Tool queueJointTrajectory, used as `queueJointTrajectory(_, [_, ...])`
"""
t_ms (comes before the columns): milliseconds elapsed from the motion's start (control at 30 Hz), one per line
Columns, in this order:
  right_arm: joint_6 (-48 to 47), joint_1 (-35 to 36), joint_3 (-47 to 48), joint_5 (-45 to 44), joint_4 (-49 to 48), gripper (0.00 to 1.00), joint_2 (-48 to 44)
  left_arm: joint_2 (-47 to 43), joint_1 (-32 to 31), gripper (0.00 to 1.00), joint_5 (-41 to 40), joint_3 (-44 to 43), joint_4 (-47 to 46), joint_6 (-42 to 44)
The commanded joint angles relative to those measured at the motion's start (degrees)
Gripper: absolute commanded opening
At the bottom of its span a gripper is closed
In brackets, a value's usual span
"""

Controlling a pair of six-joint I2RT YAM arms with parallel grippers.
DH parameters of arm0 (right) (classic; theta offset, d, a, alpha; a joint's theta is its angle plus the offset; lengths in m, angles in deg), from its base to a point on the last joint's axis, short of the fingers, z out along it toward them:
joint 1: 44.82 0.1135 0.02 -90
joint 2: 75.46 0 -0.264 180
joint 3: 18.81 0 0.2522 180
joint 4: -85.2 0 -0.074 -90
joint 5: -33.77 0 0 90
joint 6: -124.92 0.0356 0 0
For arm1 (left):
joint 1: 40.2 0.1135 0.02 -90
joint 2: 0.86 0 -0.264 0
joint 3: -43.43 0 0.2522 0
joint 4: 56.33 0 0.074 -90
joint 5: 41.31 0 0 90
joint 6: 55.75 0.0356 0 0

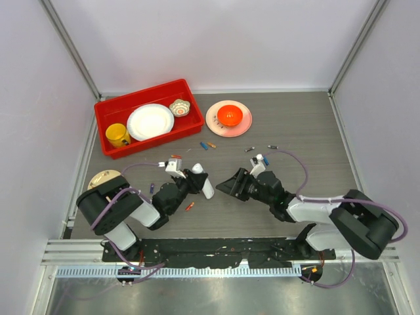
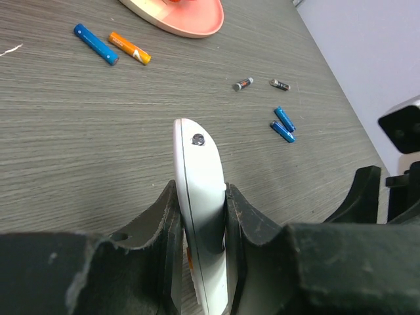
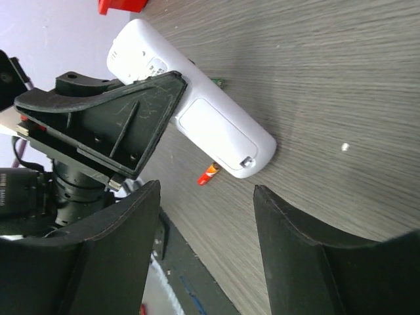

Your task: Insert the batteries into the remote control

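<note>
Remote control (image 2: 197,154) (lower end hidden) edge-up in left hand (image 2: 201,205)

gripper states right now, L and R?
Left gripper: closed on the remote control.
Right gripper: open, holding nothing.

Crockery gathered at the far-left corner of the grey worktop (image 1: 295,125).
A red bin (image 1: 156,142) holds a white plate (image 1: 150,122), yellow mug (image 1: 117,135) and small patterned bowl (image 1: 179,107); beside it, a pink plate (image 1: 213,123) carries an orange bowl (image 1: 230,115); a gold disc (image 1: 103,178) sits at the left edge.
</note>
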Motion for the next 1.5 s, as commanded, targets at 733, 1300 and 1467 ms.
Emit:
queueJointTrajectory(733, [22.37, -0.77, -0.06, 11.48, -49.35, 0.54, 32.31, -2.75, -2.62, 0.0, -7.54, 3.18, -13.24, 4.96])
queueJointTrajectory(1300, [24.65, -0.33, 2.23, 10.61, -53.31, 0.43, 37.06, -2.31, -3.06, 0.0, -7.62, 3.36, -13.24, 4.61])
queueJointTrajectory(1467, [24.83, -0.15, 2.58, 10.34, -54.1, 0.41, 37.33, -2.23, -3.15, 0.0, -7.62, 3.36, -13.24, 4.35])
